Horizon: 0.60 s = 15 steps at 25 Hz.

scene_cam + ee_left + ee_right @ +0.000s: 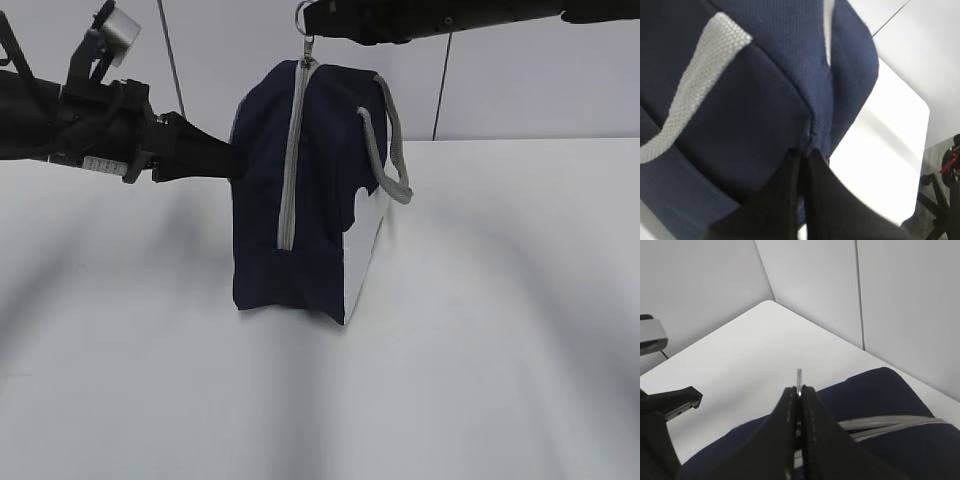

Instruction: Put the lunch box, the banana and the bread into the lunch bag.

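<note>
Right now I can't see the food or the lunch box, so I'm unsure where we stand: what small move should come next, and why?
Probably release both grips: the lunch bag stands with its zipper shut, the right gripper pinches the ring pull, and the left gripper clamps the fabric.

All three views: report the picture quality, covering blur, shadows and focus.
Exterior view: the bag is sharp; broad soft shadows streak the table; the left arm looks slightly blurred. Left wrist view: the fabric is very close and soft; the left gripper is dark, pinching a seam. Right wrist view: the right gripper is near and soft around the ring pull; lighting even, no glare.
</note>
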Each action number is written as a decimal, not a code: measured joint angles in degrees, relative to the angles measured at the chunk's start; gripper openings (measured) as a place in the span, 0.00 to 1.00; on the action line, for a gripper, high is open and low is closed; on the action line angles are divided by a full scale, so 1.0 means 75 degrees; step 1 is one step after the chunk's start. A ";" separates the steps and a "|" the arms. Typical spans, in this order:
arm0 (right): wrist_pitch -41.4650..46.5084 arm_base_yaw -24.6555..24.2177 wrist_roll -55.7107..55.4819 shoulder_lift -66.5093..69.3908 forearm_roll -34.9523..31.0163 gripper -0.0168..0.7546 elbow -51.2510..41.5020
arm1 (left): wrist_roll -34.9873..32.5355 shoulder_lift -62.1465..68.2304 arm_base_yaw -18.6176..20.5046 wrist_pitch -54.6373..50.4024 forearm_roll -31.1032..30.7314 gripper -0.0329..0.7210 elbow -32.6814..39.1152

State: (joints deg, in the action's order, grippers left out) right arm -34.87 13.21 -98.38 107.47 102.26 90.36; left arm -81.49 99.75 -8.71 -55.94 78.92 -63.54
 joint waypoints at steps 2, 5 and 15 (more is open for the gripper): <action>-0.0408 -0.0191 -0.0164 0.0364 0.0000 0.00 0.0396 | 0.0000 0.0000 0.0000 0.0000 -0.0039 0.05 0.0000; -0.0869 -0.0470 -0.0407 0.0810 0.0079 0.00 0.0909 | 0.0000 0.0000 0.0000 -0.0007 -0.0069 0.05 0.0000; -0.1442 -0.0825 -0.0930 0.1995 0.0340 0.00 0.2299 | 0.0000 0.0000 0.0000 -0.0056 -0.0187 0.05 0.0000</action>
State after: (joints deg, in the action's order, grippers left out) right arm -45.68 7.03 -105.36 122.43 104.81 107.60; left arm -81.49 99.75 -8.71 -56.36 77.52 -63.54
